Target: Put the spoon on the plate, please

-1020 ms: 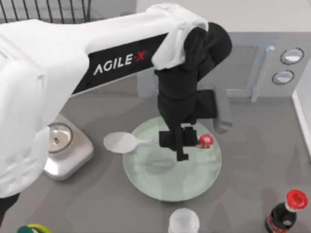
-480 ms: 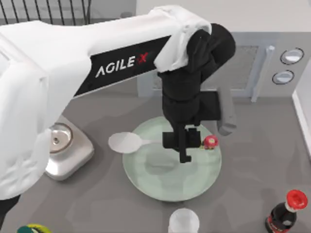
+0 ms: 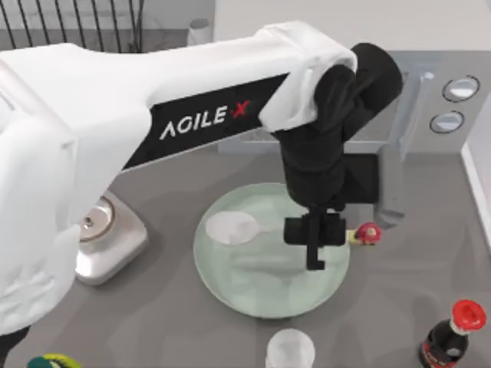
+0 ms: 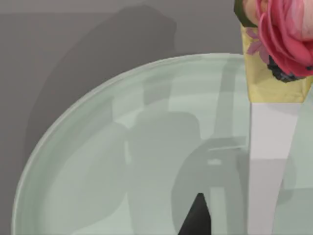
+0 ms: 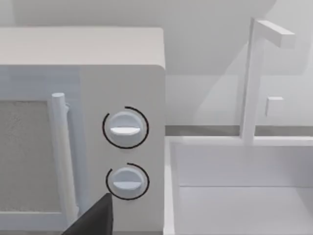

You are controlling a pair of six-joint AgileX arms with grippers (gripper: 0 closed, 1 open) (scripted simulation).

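top view | grey table (image 3: 430,261) | plate (image 3: 245,284) (glossy) | microwave (image 3: 453,100) behind

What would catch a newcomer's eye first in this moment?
The big white left arm sweeps across the top view, its dark left hand clamped on the spoon above the pale-green plate at mid-table. The spoon's bowl is over the plate's left part, and its red knob pokes past the right rim.

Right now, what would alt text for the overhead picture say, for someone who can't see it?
The left gripper holds a pale spoon by its handle above a round pale-green plate, the spoon's bowl over the plate and its red knob past the rim. A silver kitchen scale sits to the left.
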